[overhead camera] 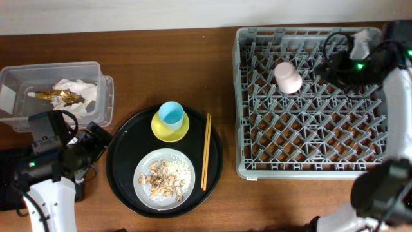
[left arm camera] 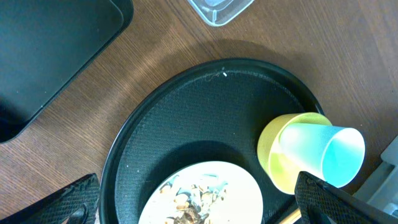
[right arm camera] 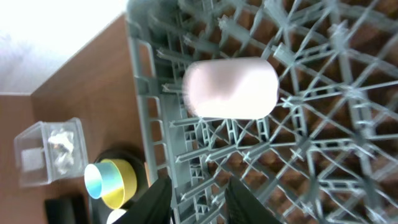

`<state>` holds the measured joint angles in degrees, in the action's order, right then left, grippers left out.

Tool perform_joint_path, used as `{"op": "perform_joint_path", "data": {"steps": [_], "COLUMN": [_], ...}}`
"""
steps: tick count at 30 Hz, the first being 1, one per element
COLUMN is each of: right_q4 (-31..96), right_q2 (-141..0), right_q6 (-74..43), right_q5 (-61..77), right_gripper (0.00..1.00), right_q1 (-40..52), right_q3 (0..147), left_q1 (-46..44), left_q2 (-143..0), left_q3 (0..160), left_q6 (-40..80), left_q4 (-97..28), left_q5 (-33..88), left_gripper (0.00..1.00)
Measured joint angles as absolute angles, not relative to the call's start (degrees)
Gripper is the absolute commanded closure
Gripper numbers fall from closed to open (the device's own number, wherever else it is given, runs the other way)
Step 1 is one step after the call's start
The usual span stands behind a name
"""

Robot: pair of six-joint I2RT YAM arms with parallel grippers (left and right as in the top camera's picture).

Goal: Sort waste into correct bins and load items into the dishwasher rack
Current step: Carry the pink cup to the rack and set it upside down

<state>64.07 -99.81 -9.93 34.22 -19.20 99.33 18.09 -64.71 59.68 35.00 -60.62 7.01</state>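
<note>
Pink cup (overhead camera: 288, 77) racked; napkin (overhead camera: 77, 87) and wrapper (overhead camera: 55, 96) binned.
Blue cup (overhead camera: 170, 113), bowl (overhead camera: 161, 131), chopsticks (overhead camera: 206, 151), plate (overhead camera: 187, 164) of scraps (overhead camera: 161, 179) wait; left claw (left arm camera: 196, 180) and right claw (right arm camera: 199, 186) gape empty.

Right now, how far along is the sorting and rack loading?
Done: the napkin and gold wrapper lie in the clear tub, and the pink cup sits in the rack. In hand: nothing; the right pincer is open near that cup, the left pincer open over the round tray. Left: blue cup, yellow bowl, chopsticks, and the plate with its food scraps.
</note>
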Motion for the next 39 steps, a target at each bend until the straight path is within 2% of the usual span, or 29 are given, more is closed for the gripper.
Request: {"op": "perform_joint_path", "data": {"steps": [1, 2, 3, 4, 7, 8, 9, 10, 13, 17, 21, 23, 26, 28, 30, 33, 36, 39], "right_q4": [64.9, 65.6, 66.1, 66.7, 67.5, 67.2, 66.6, 64.3, 55.2, 39.4, 34.2, 33.9, 33.8, 33.8, 33.8, 37.1, 54.0, 67.7], "right_q2": [-94.0, -89.5, -85.6, -82.0, -79.9, -82.1, -83.5, -87.0, -100.8, -113.5, -121.3, -122.1, -122.7, -125.0, -125.6, -125.3, -119.9, -109.0], "right_q6": [-10.4, -10.6, -10.6, -10.6, -10.6, -10.5, -10.6, -13.5, -18.1, -18.0, -13.2, -12.8, -12.2, -12.1, -12.0, -12.2, -16.2, -22.2], "right_q5": [31.8, 30.7, 30.4, 32.3, 38.5, 37.4, 35.8, 29.4, 19.6, 6.2, -7.3, -9.1, -9.8, -10.0, -10.2, -10.7, -18.6, -21.5], "right_gripper": [0.67, 0.47, 0.2, 0.2, 0.29, 0.31, 0.32, 0.38, 0.39, 0.38, 0.41, 0.5, 0.55, 0.73, 0.96, 0.96, 0.96, 0.96], "right_q1": [-19.2, -19.1, -18.3, -15.6, -2.4, 8.8, 12.9, 20.3, 34.4, 47.7, 51.9, 51.9, 51.9, 51.9, 51.9, 51.9, 51.6, 45.3], "right_q3": [99.3, 99.3, 99.3, 99.3, 99.3, 99.3, 99.3, 99.5, 99.4, 99.1, 99.2, 99.2, 99.2, 99.2, 99.2, 102.3, 115.9, 125.5], "left_q1": [18.1, 18.1, 18.1, 18.1, 18.1, 18.1, 18.1, 18.1, 18.1, 18.1, 18.1, 18.1, 18.1, 18.1, 18.1, 18.1, 18.1, 18.1], "left_q2": [-64.7, -64.7, -64.7, -64.7, -64.7, -64.7, -64.7, -64.7, -64.7, -64.7, -64.7, -64.7, -64.7, -64.7, -64.7, -64.7, -64.7, -64.7], "left_q3": [59.7, 59.7, 59.7, 59.7, 59.7, 59.7, 59.7, 59.7, 59.7, 59.7, 59.7, 59.7, 59.7, 59.7, 59.7, 59.7, 59.7, 59.7], "left_q6": [35.0, 35.0, 35.0, 35.0, 35.0, 35.0, 35.0, 35.0, 35.0, 35.0, 35.0, 35.0, 35.0, 35.0, 35.0, 35.0, 35.0, 35.0], "left_q4": [-60.6, -60.6, -60.6, -60.6, -60.6, -60.6, -60.6, -60.6, -60.7, -60.6, -60.6, -60.6, -60.6, -60.6, -60.6, -60.6, -60.6, -60.6], "left_q5": [7.0, 7.0, 7.0, 7.0, 7.0, 7.0, 7.0, 7.0, 7.0, 7.0, 7.0, 7.0, 7.0, 7.0, 7.0, 7.0, 7.0, 7.0], "left_gripper": [0.01, 0.01, 0.01, 0.01, 0.01, 0.01, 0.01, 0.01, 0.01, 0.01, 0.01, 0.01, 0.01, 0.01, 0.01, 0.01, 0.01, 0.01]}}
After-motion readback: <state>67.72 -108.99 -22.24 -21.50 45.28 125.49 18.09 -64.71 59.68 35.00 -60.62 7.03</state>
